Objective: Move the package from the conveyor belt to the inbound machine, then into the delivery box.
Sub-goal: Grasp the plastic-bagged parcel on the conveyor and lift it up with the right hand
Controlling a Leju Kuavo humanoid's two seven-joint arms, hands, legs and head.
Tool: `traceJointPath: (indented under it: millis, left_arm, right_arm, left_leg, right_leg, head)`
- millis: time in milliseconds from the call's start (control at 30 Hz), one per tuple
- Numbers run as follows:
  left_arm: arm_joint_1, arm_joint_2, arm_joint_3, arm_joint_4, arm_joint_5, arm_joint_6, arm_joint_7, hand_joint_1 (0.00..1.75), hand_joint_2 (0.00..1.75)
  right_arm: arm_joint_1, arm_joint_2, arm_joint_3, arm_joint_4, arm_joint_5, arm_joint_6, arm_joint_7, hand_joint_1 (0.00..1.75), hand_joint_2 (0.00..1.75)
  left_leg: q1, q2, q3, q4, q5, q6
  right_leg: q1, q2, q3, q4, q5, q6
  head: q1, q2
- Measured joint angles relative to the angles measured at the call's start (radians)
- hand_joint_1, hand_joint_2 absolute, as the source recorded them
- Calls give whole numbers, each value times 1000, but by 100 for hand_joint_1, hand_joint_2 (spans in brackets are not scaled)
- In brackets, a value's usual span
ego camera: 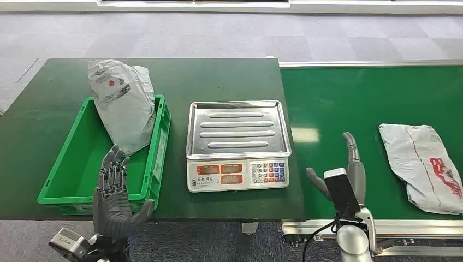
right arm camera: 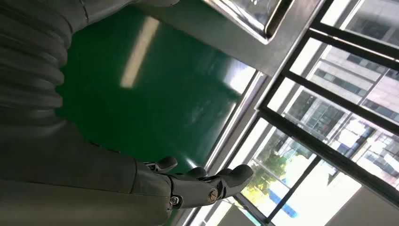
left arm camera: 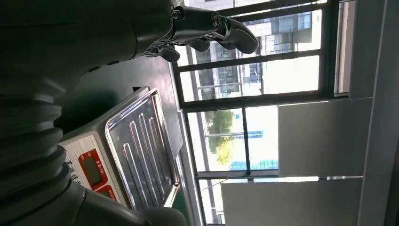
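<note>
Green belt (ego camera: 349, 103) carries one grey package (ego camera: 423, 164) at right, untouched. Second package (ego camera: 123, 103) leans in the green box (ego camera: 68, 180), left of the scale (ego camera: 238, 144). Left hand (ego camera: 113, 199) and right hand (ego camera: 344, 174) spread, empty.

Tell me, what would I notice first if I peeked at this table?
Probably the bright green box on the left, with a crumpled grey package leaning in it and over its far rim. Beside it sits a scale with a shiny steel tray, and another grey package lies on the green conveyor belt at right.
</note>
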State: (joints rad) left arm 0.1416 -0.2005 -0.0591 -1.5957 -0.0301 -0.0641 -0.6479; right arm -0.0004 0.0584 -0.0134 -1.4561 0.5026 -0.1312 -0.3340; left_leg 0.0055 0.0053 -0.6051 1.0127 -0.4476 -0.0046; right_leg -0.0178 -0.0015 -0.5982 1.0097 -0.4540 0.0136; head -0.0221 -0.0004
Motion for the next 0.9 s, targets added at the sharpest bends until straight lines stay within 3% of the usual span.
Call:
traceJointPath:
  millis: [133,233,367,467,633,800,900]
  left_arm:
    - [2,1,3,-2,0,0,-1,0,175]
    - [0,3,3,-3,1,-1,-3,0,175]
    - [-33,7,1,15,14,-7,-11,0,175]
    - [-54,9,-4,33,36,-4,-13,0,175]
    - [-60,15,-21,53,55,-2,-14,0,175]
    - [-59,20,-26,60,71,-2,-11,0,175]
    - [-58,22,-26,60,74,-2,-8,0,175]
  right_arm:
    - [-27,-13,-7,23,22,-9,3,0,175]
    - [-64,-29,-12,60,124,-80,36,0,175]
    - [-304,-138,-57,313,298,-196,145,0,175]
    - [-517,-244,-105,570,366,-213,236,0,175]
    - [-708,-364,-126,884,475,-163,483,0,175]
    - [-736,-413,-134,1037,513,-32,630,0,175]
    - [-725,-430,-148,1088,510,30,670,0,175]
  left_leg:
    - [0,0,0,0,0,0]
    - [0,0,-1,0,1,0]
    - [-2,2,-2,1,3,2]
    - [-3,1,-3,3,6,4]
    - [-3,-5,-4,4,7,5]
    - [-3,-5,-5,3,6,5]
    - [-3,-6,-6,3,6,6]
  right_leg:
    - [0,-1,0,0,0,1]
    - [0,-1,0,0,1,0]
    - [-2,3,-3,0,5,3]
    - [-3,2,-2,0,8,6]
    - [-3,-4,-1,0,9,7]
    - [-3,-4,-2,0,7,7]
    - [-3,-5,-3,0,7,7]
  head:
    - [0,0]
    - [0,0]
    - [0,0]
    - [0,0]
    - [0,0]
    - [0,0]
    - [0,0]
